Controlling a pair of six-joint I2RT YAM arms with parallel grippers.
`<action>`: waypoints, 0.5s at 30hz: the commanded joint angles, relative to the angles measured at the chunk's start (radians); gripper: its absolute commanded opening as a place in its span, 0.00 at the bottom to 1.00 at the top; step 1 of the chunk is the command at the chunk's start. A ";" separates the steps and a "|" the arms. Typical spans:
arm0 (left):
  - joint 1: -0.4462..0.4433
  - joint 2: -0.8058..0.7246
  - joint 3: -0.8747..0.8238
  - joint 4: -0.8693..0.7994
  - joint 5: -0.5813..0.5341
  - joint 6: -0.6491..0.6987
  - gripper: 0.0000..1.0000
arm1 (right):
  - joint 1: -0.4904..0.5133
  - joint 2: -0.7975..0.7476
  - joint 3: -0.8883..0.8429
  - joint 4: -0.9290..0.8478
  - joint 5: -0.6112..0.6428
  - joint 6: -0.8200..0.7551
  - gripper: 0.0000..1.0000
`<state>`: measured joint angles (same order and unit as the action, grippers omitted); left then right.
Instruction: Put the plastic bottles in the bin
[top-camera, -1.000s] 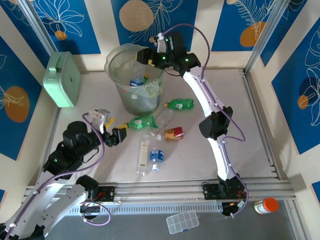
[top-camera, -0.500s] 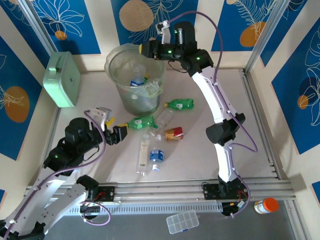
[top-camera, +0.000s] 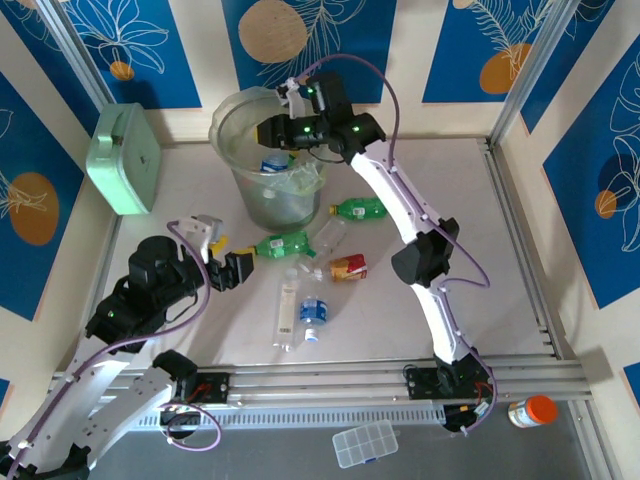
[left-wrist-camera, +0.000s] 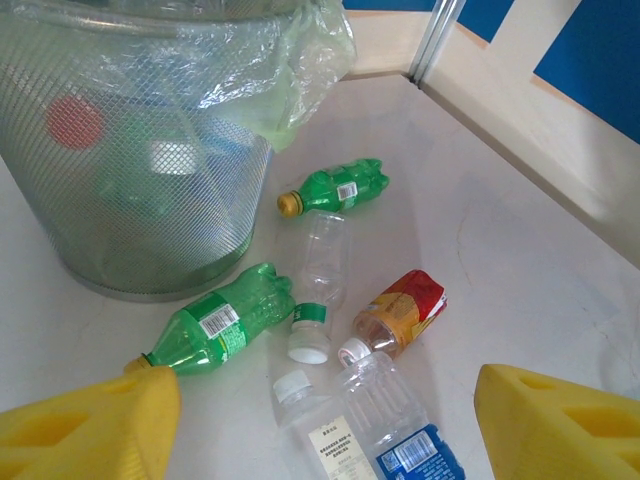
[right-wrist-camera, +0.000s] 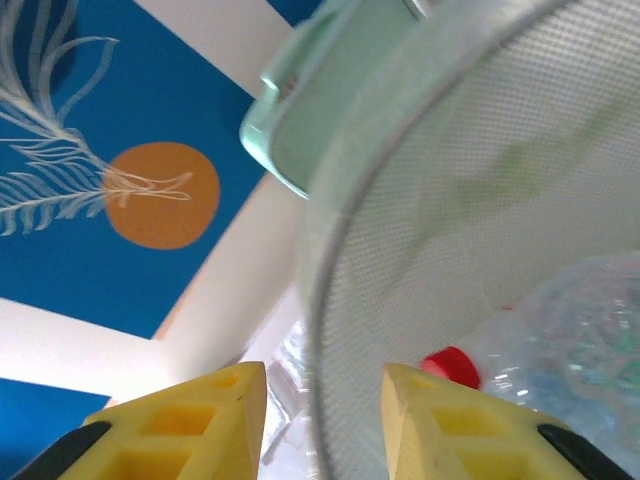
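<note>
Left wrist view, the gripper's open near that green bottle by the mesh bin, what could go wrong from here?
The open left gripper sits at the neck end of the yellow-capped green plastic bottle beside the round grey mesh bin; a grip there might slip.
A clear plastic bottle and a red-labelled bottle lie close by; closing could knock them away.
The loose clear bag over the bin's rim might snag the right gripper above it.
</note>
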<state>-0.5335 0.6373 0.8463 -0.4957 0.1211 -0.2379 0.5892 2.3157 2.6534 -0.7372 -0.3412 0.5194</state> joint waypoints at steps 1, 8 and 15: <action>-0.010 -0.004 0.035 -0.012 -0.015 -0.008 0.77 | -0.001 0.037 0.042 -0.115 0.100 -0.016 0.34; -0.010 0.002 0.037 -0.014 -0.013 -0.006 0.78 | -0.035 0.004 -0.052 -0.131 0.232 0.014 0.35; -0.009 0.012 0.053 -0.024 -0.028 0.030 0.80 | -0.031 -0.018 -0.016 -0.042 0.050 -0.002 0.44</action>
<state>-0.5335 0.6502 0.8635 -0.5110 0.1116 -0.2302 0.5606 2.3337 2.6194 -0.7773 -0.2134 0.5232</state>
